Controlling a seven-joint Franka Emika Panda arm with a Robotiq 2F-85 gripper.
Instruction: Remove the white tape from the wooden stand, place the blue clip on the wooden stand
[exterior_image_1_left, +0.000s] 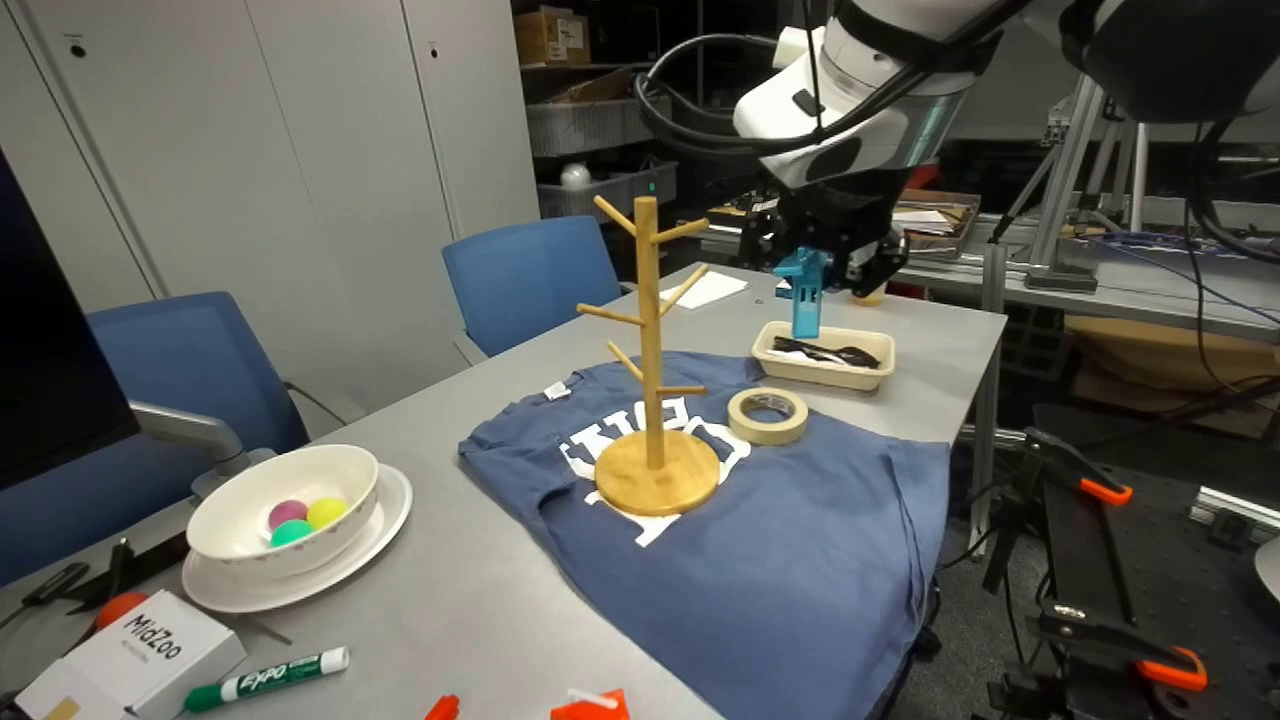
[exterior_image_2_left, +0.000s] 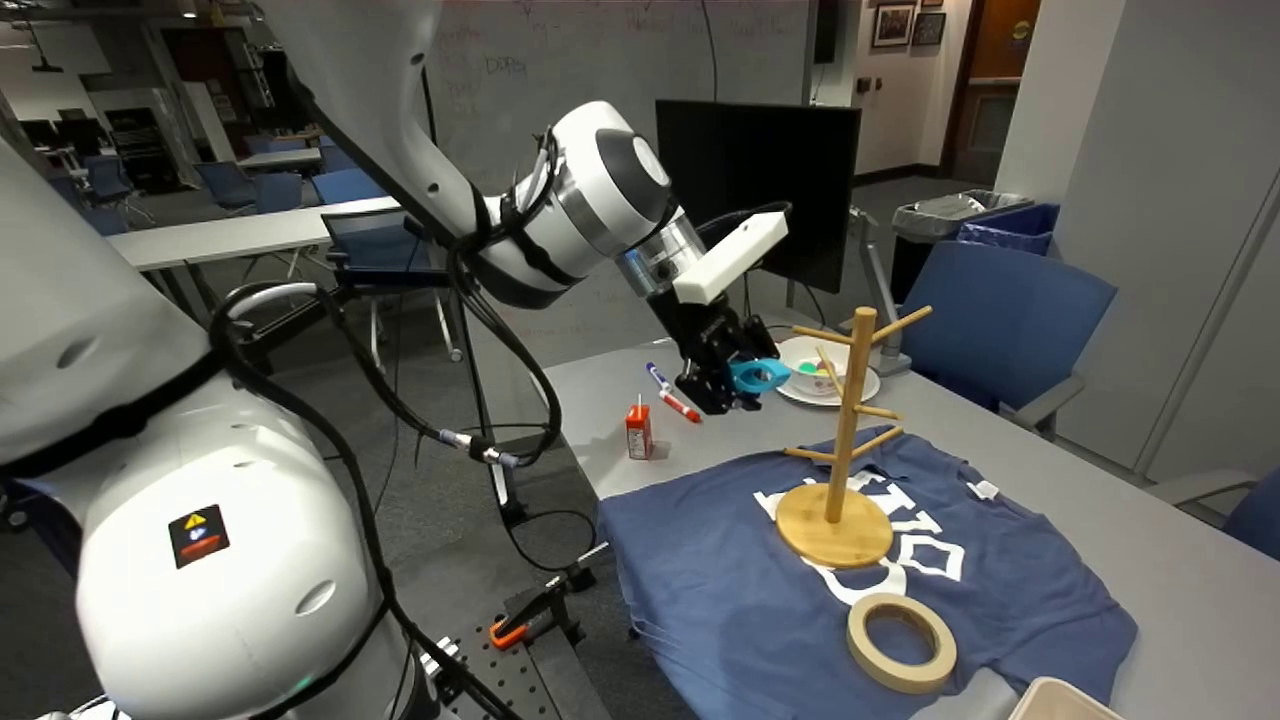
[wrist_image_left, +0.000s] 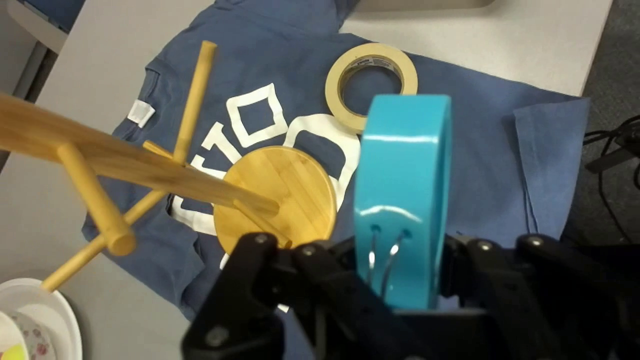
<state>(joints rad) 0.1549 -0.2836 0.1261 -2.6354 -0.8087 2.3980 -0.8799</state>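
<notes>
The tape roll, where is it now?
In the wrist view, the tape roll lies on the shirt, above and right of the stand's base, partly behind the blue clip.

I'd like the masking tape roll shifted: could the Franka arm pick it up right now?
Probably not: the pincer is closed on the blue clip, though the masking tape roll lies exposed on the T-shirt.

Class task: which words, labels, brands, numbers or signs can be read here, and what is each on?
"MidZoo": white box.
"EXPO": green marker.
Yellow warning triangle: black sticker on the robot arm.
Large white letters: blue shirt; partly hidden by the wooden stand, not readable as a word.
Too small or blurred: the line under "MidZoo", print inside the white tape, on the red carton and cardboard box, handwriting on the whiteboard.
No readable numbers.
</notes>
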